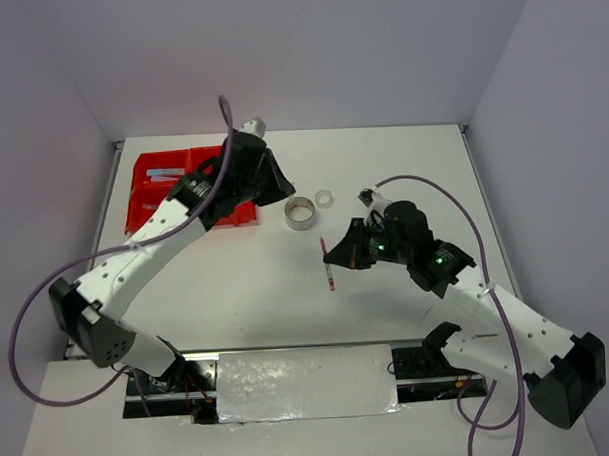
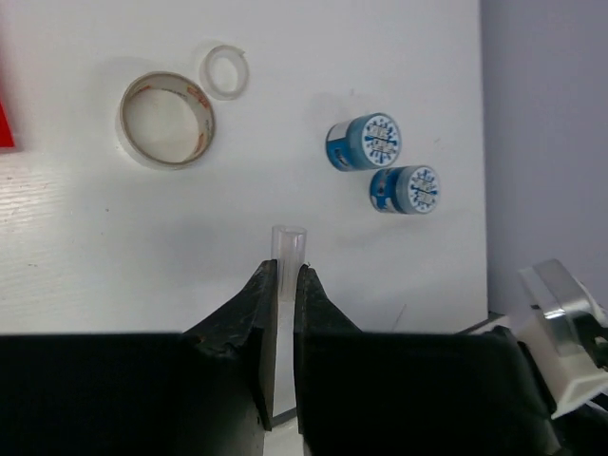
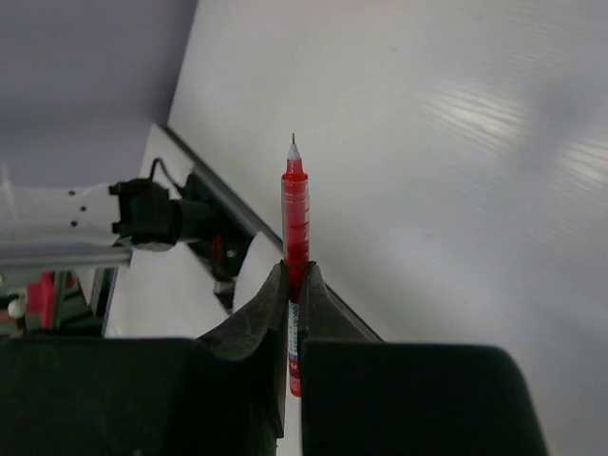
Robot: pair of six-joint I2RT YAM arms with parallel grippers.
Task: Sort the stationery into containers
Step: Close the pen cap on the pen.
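**Per-view coverage**
- Top external, with just a corner in left wrist: red bin block (image 1: 148, 198) at far left of the white worktop (image 1: 408, 314), partly covered by the left arm. Dividers visible, compartment count not readable.
- Left wrist only: first tub (image 2: 366, 142) and second tub (image 2: 406, 188), just beside each other, near the worktop's edge. Round blue-white printed faces, blue sides.
- Top external and left wrist: grey tape ring (image 2: 166, 119) and smaller clear ring (image 2: 227, 71), just beside each other, well apart from the tubs.
- Right wrist only: fine detail of the red pen (image 3: 295, 209).

**Edges and open room**
- Walls at left, far and right sides of the worktop.
- Bare surface between the rings and the near edge, and across the right half apart from the tubs.
- In the right wrist view, near worktop edge running diagonally left of the pen, with mount hardware beyond it.

**Hands and items**
- Left hand (image 2: 286, 271): clenched on a short pale stick (image 2: 289, 242), translucent, its end protruding past the fingertips. Located beside the bin block.
- Right hand (image 3: 294, 275): clenched on the red pen, over mid-worktop. Red barrel, white cone, thin point facing away from the wrist. Contact with the surface: cannot tell.
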